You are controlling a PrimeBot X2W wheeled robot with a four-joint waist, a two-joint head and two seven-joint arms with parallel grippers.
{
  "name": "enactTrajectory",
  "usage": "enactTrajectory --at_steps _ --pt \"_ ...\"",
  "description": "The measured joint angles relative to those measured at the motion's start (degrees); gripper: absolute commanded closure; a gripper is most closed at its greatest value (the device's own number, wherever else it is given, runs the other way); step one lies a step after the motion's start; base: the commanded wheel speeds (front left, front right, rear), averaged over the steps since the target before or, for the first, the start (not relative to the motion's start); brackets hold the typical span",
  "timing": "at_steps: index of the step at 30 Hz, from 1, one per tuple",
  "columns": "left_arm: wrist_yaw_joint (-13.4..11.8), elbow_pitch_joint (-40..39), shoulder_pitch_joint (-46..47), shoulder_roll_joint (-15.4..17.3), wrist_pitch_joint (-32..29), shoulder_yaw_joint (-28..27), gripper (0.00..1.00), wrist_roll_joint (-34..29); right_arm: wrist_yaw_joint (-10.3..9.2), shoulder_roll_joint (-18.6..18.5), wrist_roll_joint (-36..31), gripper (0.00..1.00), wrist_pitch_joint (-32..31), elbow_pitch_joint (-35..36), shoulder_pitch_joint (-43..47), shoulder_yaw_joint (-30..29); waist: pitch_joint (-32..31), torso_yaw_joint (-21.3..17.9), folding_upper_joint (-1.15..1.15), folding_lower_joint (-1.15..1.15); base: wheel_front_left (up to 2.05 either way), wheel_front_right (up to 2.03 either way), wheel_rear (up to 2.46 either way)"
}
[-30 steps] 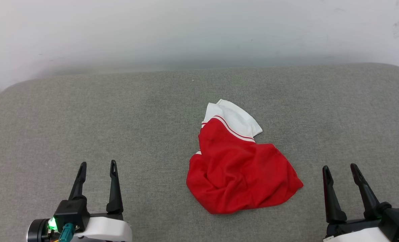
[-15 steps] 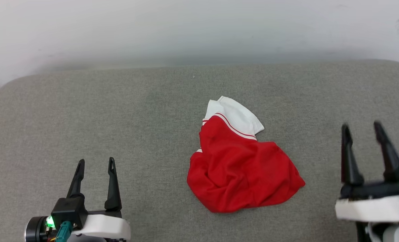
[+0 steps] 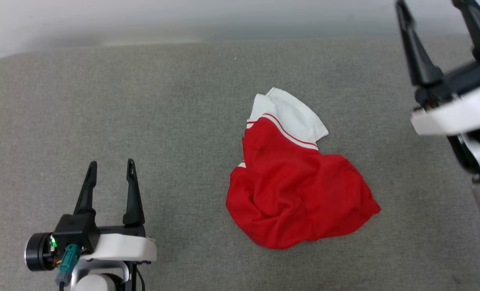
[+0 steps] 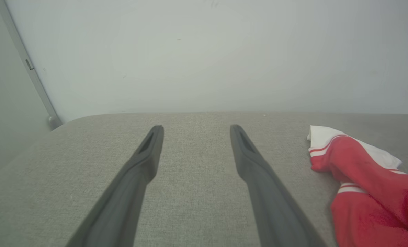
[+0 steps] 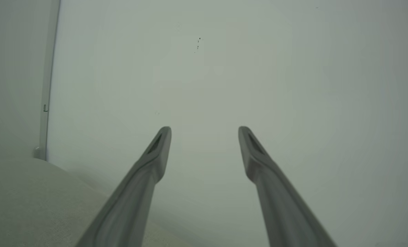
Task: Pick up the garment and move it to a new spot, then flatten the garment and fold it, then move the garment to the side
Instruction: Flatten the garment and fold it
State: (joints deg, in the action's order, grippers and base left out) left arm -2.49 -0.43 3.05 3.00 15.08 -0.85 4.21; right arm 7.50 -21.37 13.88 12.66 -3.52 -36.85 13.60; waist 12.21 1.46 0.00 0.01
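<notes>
The garment (image 3: pixel 296 198) lies crumpled in a heap on the grey cushion (image 3: pixel 143 101)

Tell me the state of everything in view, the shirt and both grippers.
garment: crumpled in a heap on the grey cushion, unfolded, not held.
left gripper: open, empty, apart from the garment.
right gripper: open, empty, pointing toward the wall.
</notes>
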Motion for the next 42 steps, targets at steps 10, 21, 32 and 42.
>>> enactTrajectory --at_steps 10,21,32,42 --pt "-0.01 -1.72 4.25 -0.05 0.0 0.07 0.0 0.69 0.02 -12.59 23.99 0.0 -36.6 -7.06 -24.18 31.66 6.61 1.05 0.0 0.0 0.0 0.0 0.0" --pt "-0.54 -3.92 9.73 -0.09 0.0 2.21 0.0 2.19 0.01 -14.59 36.52 0.0 -60.7 -11.9 -36.14 49.24 13.85 3.17 0.0 0.0 0.0 0.0 0.0" --pt "-2.12 -5.69 12.41 -0.09 0.0 4.28 0.0 3.6 0.0 -12.41 37.6 0.0 -58.8 -18.33 -37.25 55.92 19.34 6.23 0.0 -0.01 0.0 0.0 0.0" --pt "-2.55 -4.65 11.31 -0.09 0.0 3.87 0.0 3.39 0.01 -12.03 38.12 1.0 -48.64 -19.2 -37.08 58.65 16.6 5.71 0.0 0.0 0.0 0.0 0.0"
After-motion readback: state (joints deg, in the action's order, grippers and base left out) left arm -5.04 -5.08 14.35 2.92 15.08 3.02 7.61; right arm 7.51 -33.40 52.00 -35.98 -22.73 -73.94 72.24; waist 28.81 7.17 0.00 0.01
